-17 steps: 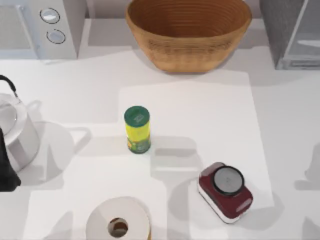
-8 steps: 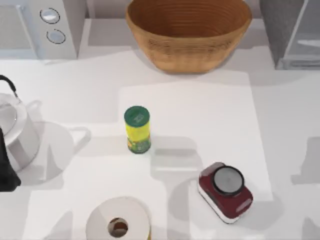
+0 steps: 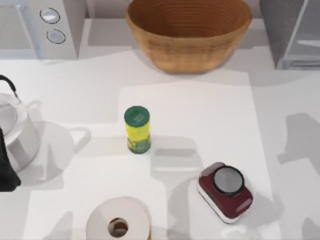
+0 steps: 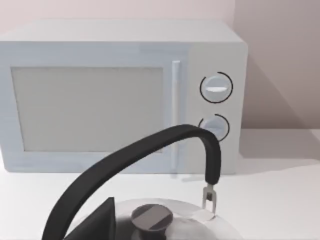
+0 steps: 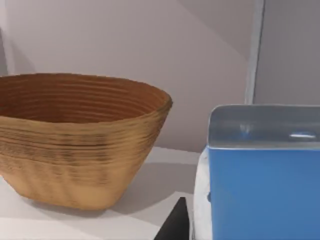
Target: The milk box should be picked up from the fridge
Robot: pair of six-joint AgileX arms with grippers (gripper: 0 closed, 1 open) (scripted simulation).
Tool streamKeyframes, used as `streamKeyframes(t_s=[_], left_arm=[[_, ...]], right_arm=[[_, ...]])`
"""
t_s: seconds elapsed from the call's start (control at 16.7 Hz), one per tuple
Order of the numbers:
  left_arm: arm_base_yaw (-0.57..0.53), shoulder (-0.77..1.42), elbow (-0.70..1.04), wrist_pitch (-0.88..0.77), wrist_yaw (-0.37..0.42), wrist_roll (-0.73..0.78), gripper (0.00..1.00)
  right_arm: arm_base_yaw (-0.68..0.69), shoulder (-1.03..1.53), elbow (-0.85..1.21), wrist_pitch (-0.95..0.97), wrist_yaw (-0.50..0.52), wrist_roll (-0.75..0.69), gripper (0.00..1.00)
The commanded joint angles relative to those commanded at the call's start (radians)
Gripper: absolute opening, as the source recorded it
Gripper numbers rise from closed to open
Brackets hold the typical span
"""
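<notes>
On the white tabletop, the large dark-grey speckled boxy fridge with its paler light-grey inner panel stands at the far right corner. The wide woven brown wicker basket sits at the middle of the far edge, and the light-grey microwave with two round knobs is at the far left corner. The parked left arm rests at the left edge over the shiny steel kettle with a black arched handle. From above I cannot make out the inside of the fridge well enough to find the carton on its shelf. The right wrist view shows a box with a flat blue front, a pale silvery top and a whitish, faintly see-through side, which I take to be the milk box. It looms very close to that camera, with the basket beyond it and a pale upright edge of the fridge behind. A dark wedge of the right gripper lies just beside its white side. Whether that gripper has closed on the carton or merely stands next to it, I cannot tell, but the left one is far from the carton. My judgement is that the reach to the carton is made, while a firm grasp and a lift clear of the fridge are unconfirmed. The carton looks upright, smooth and rigid, and I cannot see its cap.
</notes>
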Motion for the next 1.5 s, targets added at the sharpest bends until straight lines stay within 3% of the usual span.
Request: streamKeyframes(t_s=[0.54, 0.9, 1.2, 1.5], left_arm=[[0.0, 0.0, 0.0, 0.0, 0.0, 0.0, 1.0], [0.0, 0.0, 0.0, 0.0, 0.0, 0.0, 1.0], [0.0, 0.0, 0.0, 0.0, 0.0, 0.0, 1.0], [0.0, 0.0, 0.0, 0.0, 0.0, 0.0, 1.0]], right_arm=[[-0.023, 0.819, 0.132, 0.653, -0.304, 0.029, 0.0], [-0.035, 1.21, 0.212, 0.992, -0.452, 0.041, 0.0], [-0.043, 1.366, 0.255, 1.143, -0.512, 0.039, 0.0], [-0.044, 1.379, 0.259, 1.157, -0.518, 0.039, 0.0]])
